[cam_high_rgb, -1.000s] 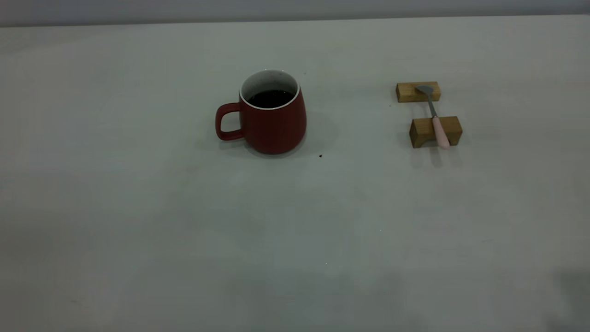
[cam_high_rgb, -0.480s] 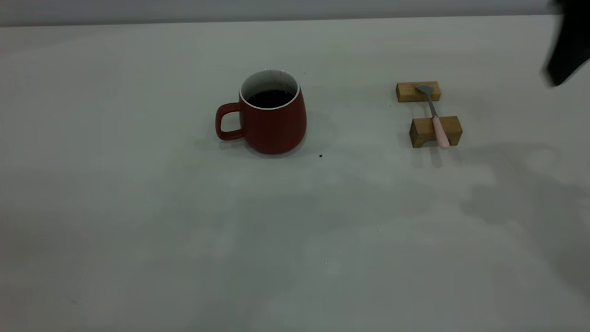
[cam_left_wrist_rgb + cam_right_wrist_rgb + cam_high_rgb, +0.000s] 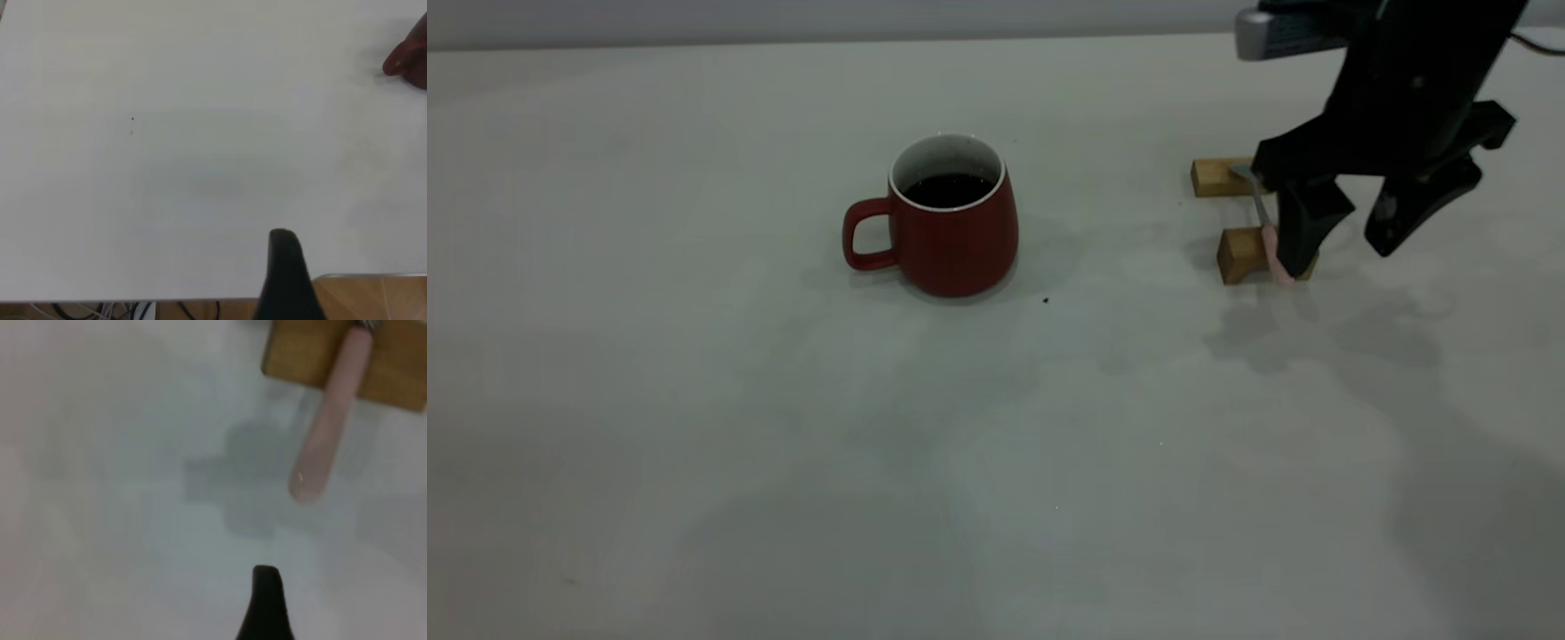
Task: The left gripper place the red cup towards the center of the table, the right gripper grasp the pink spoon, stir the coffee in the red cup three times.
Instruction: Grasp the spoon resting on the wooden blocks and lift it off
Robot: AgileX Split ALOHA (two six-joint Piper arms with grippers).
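Your red cup (image 3: 953, 217) stands a little left of the frame's middle in the exterior view, upright on the worktop (image 3: 783, 444), handle turned to the frame's left, with the coffee (image 3: 949, 189) dark against its white inner wall. Nothing touches it, so the cup's placing looks to be done, if that spot counts as the centre. Out to the right of the frame, well apart from the cup, the pink spoon (image 3: 1267, 233) lies across two wooden blocks (image 3: 1240, 253), bowl on the far block and pink handle overhanging the near one. The right gripper (image 3: 1343, 236) hangs over that handle with its fingers spread wide; the nearer finger stands in front of the spoon's handle end and the near block, and nothing is clamped between them. The right wrist view shows the handle lying free, its tip overhanging the block. The left gripper (image 3: 285, 280) sits out of the exterior view; you can see just one dark finger over bare worktop, so its state cannot be told. Grasping, carrying and all three stirs are left to do.
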